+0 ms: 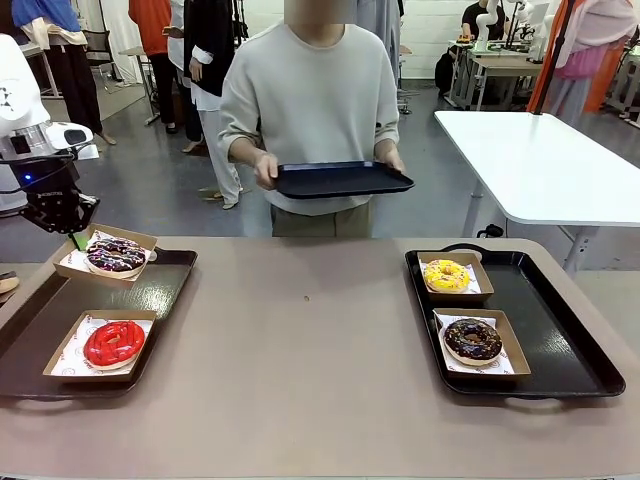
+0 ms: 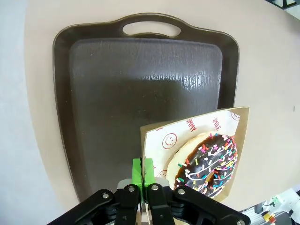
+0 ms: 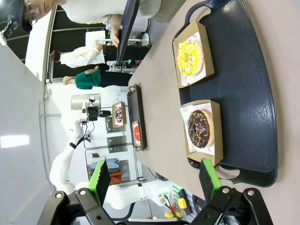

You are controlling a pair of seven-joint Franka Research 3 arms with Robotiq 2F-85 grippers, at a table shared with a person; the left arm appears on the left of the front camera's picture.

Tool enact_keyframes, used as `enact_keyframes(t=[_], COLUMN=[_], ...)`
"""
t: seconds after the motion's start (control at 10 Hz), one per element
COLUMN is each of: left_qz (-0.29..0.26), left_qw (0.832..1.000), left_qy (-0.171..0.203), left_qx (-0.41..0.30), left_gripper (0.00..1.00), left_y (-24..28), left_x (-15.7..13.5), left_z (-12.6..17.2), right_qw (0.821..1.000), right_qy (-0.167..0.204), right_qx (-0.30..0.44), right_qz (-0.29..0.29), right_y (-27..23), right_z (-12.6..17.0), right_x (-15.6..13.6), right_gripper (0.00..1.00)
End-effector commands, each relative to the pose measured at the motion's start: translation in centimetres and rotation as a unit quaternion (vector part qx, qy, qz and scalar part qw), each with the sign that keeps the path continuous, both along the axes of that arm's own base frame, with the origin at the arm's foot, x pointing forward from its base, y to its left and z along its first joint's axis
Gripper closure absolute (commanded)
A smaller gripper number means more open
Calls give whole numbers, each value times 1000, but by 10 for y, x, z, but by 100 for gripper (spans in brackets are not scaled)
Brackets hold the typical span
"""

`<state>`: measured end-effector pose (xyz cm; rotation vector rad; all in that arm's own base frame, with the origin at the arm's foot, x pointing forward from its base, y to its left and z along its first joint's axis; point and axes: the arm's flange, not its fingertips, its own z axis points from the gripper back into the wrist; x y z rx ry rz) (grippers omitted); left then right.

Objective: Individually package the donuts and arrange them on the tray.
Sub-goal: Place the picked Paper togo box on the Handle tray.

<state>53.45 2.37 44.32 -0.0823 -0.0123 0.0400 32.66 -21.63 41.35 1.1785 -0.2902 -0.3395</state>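
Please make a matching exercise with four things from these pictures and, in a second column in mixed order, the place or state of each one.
Things:
1. purple donut
2. red donut
3. yellow donut
4. spare black tray

Places or states:
A. held in the person's hands, above the far edge of the table
B. in a box on the left tray, near end
C. in a box whose side wall is pinched by the left claw
D. in a box on the right tray, far end

Right pairs: 1-C, 2-B, 3-D, 4-A
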Motion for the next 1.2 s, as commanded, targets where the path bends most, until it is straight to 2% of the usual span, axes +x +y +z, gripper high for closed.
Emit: enact_keyframes(t=[0.0,0.3,0.5,0.8,1.1], left_qz=[4,19,22,7,-16], left_qw=[1000,999,999,999,999], left_qy=[9,31,45,48,32], left_qx=[13,0,-4,-4,5], left_gripper=[99,99,99,99,99], left_y=[-2,-15,-17,-15,-16], left_x=[21,64,79,84,75], left_z=[-7,-25,-38,-56,-68], right_qw=[1000,1000,1000,1000,1000], right_qy=[-1,-1,-1,-1,-1], right_qx=[0,0,0,0,0], right_qz=[1,1,1,1,1], right_y=[0,0,0,0,0], right_z=[2,2,2,2,2], right_x=[0,0,0,0,0], right_gripper=[0,0,0,0,0])
